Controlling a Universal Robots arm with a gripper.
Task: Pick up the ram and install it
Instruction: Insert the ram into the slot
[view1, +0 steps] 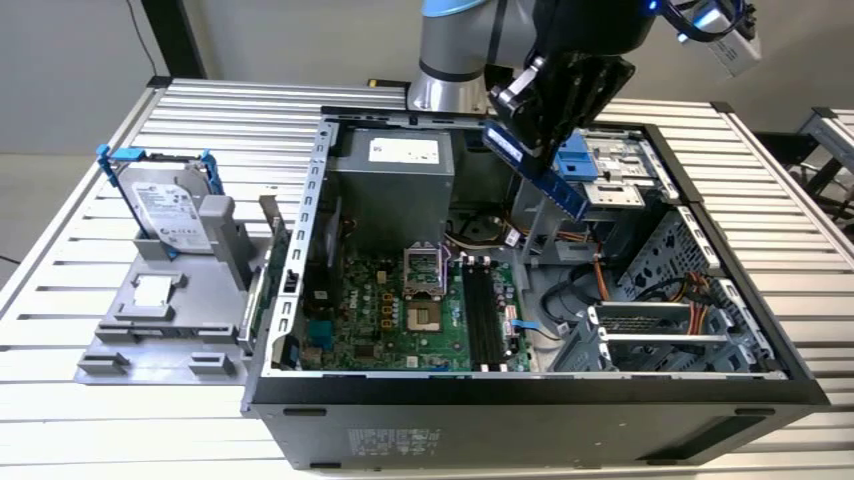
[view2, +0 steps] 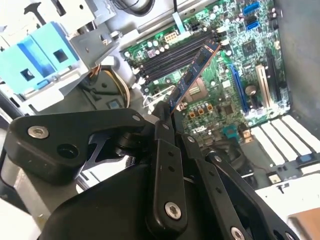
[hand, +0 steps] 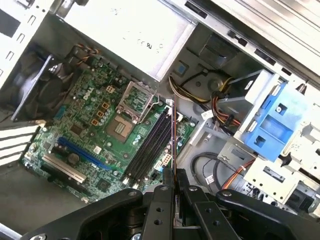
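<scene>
My black gripper (view1: 531, 128) hangs above the open computer case (view1: 534, 395), shut on the ram (view1: 541, 175), a long dark stick with a bluish strip that slants down toward the exterior view's right. The second wrist view shows the ram (view2: 194, 74) sticking out from the fingertips (view2: 161, 116) over the green motherboard (view2: 250, 60). Seen edge-on in the first wrist view, the ram (hand: 173, 132) lies at an angle to the black slot rails (hand: 149, 146), well above them. These slot rails (view1: 483, 315) sit beside the processor socket (view1: 424, 275).
The grey power-supply box (view1: 394, 180) fills the case's back left corner. A blue drive caddy (view1: 577, 160) and cables (view1: 587, 300) lie on the exterior view's right. A hard drive (view1: 167, 205) stands in a grey holder (view1: 147, 330) outside the case. A fan (hand: 42, 92) sits by the board.
</scene>
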